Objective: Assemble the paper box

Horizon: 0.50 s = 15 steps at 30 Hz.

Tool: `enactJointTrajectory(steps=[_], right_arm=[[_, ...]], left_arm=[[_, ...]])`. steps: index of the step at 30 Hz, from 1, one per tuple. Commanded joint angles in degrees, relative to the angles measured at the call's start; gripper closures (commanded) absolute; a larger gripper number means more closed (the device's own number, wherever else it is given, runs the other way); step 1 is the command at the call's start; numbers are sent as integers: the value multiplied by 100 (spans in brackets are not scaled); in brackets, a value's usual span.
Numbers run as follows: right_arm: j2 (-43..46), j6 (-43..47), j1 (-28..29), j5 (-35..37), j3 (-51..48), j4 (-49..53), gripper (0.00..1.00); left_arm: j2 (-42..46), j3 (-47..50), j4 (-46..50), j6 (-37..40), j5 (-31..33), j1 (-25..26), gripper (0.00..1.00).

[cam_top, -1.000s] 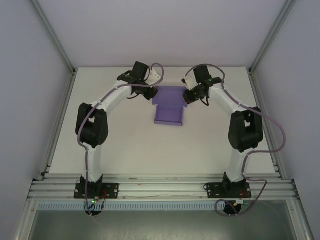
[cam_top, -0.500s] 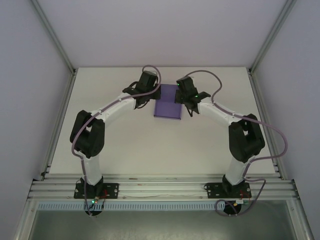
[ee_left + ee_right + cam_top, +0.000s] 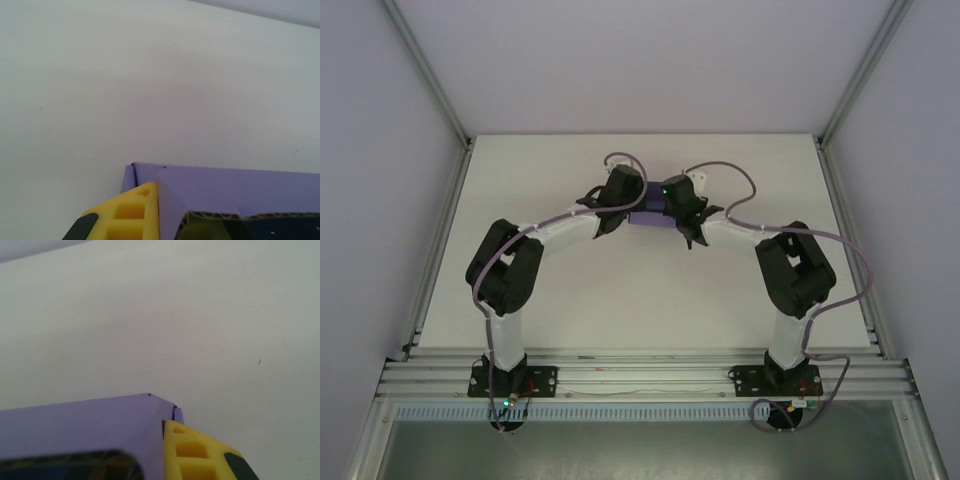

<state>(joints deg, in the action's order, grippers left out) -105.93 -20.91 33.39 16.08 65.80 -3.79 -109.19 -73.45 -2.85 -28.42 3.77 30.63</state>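
Top external: closed on card, my left jaws and right jaws sandwich the paper box (image 3: 652, 210); uneven pressure could buckle it.

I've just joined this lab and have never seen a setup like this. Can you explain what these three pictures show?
These are two robot arms bolted to the near edge of a white table. The wide picture looks down from above and behind them, with the left arm on the left and the right arm on the right. The other two pictures come from small cameras on the wrists, each looking past a yellow finger. Between the arms sits a purple paper box. The left gripper and right gripper are both shut, each with a finger against one end of the box. They pinch the card.
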Motion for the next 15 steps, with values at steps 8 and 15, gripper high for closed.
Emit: enactJointTrajectory(steps=[8, 15], right_arm=[[287, 481, 271, -124, -1084, -1340, 97], [338, 930, 316, -296, -1750, -1835, 98]], left_arm=[[633, 1168, -531, -470, -720, 172, 94], [1471, 1393, 180, -348, -622, 184, 42]])
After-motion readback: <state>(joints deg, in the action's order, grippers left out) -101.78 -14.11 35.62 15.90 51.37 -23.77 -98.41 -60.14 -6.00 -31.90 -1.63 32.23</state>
